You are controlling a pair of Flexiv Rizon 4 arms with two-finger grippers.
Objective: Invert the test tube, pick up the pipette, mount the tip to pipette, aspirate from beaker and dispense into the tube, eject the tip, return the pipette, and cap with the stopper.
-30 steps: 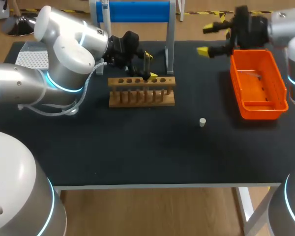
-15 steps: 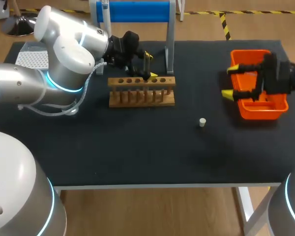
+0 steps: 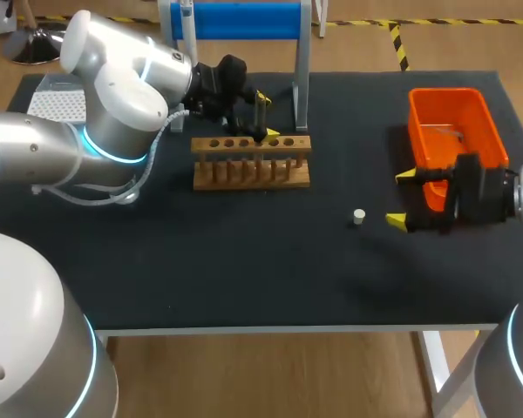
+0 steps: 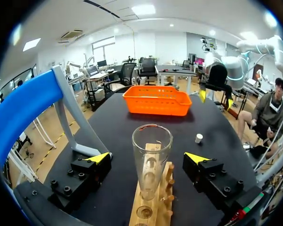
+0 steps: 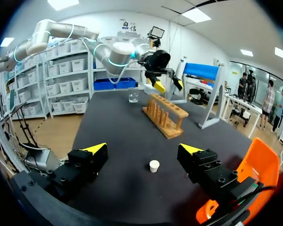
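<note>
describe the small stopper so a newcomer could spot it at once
Find the orange plastic basket at the right of the black table, then look toward the wooden test tube rack. Between them, ahead of the right gripper with its open yellow tips, stands a small cream cylindrical stopper, the only loose pale thing there.

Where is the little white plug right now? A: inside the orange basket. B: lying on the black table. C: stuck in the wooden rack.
B: the plug lies by itself on the table, apart from the basket and the rack, with nothing touching it.
</note>
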